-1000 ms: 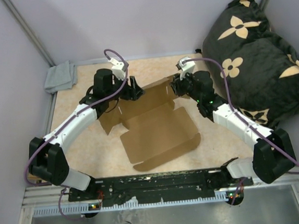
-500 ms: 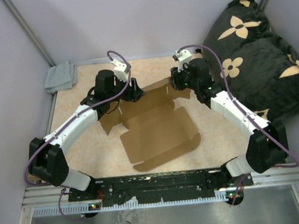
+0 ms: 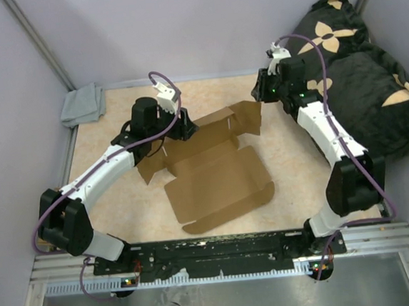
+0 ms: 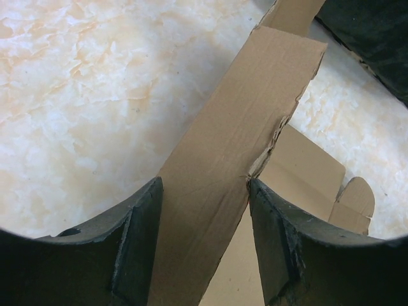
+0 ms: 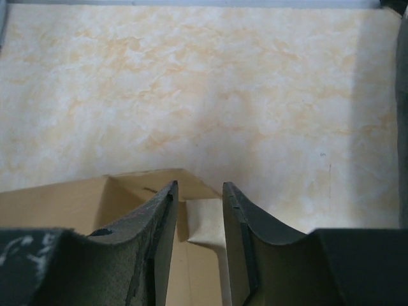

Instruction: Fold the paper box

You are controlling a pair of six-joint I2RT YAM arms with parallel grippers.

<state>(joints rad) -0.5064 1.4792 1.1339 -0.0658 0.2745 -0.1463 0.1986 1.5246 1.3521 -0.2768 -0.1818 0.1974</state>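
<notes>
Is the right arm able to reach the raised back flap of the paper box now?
Probably yes: the right gripper hangs open right beside the raised flap of the paper box, nothing between them.

No readable text, label or number shows anywhere.

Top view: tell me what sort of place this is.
Probably a robot test booth: plain lilac walls close in a marble-patterned table, a left arm and right arm are bolted to a black rail at its near edge, and a cardboard box lies between them.
</notes>
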